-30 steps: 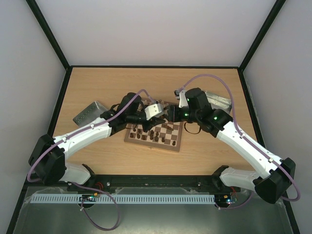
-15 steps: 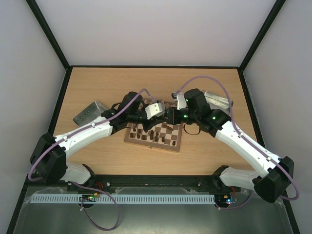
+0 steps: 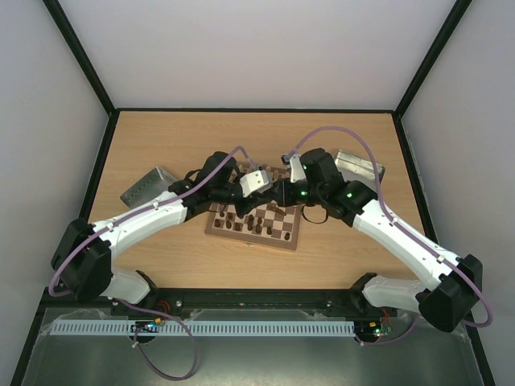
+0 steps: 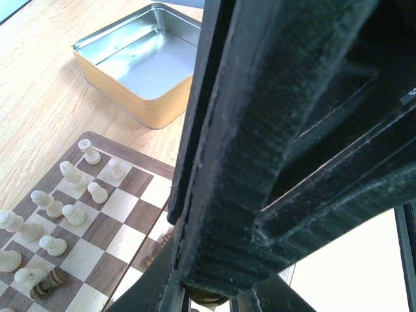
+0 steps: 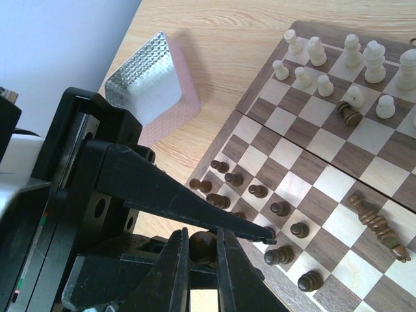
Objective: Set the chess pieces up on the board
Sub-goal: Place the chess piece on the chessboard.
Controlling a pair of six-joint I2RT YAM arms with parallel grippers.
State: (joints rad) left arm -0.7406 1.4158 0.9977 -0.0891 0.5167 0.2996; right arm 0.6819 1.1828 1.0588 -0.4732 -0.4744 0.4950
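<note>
Both grippers meet above the far part of the board (image 3: 278, 235). My right gripper (image 5: 203, 239) is shut on a dark chess piece (image 5: 204, 248), its round body pinched between the two fingers. My left gripper (image 4: 209, 298) is shut on the same piece (image 4: 208, 300); its black finger (image 5: 195, 205) crosses just over the piece in the right wrist view. From above, the left gripper (image 3: 273, 190) and right gripper (image 3: 282, 193) are tip to tip and hide the piece. Cream pieces (image 4: 73, 177) stand along one side of the board (image 4: 123, 211), dark pieces (image 5: 279, 208) along the other.
A long dark piece (image 5: 377, 226) lies on its side mid-board, and another (image 5: 351, 116) lies among the cream pieces (image 5: 354, 52). An open tin (image 4: 140, 62) sits beyond the board at the right (image 3: 360, 165). Its patterned lid (image 3: 147, 186) lies at the left (image 5: 144, 88).
My right gripper has shut on the dark piece held by the left gripper, after edging a little left toward it. The left arm has barely moved.
</note>
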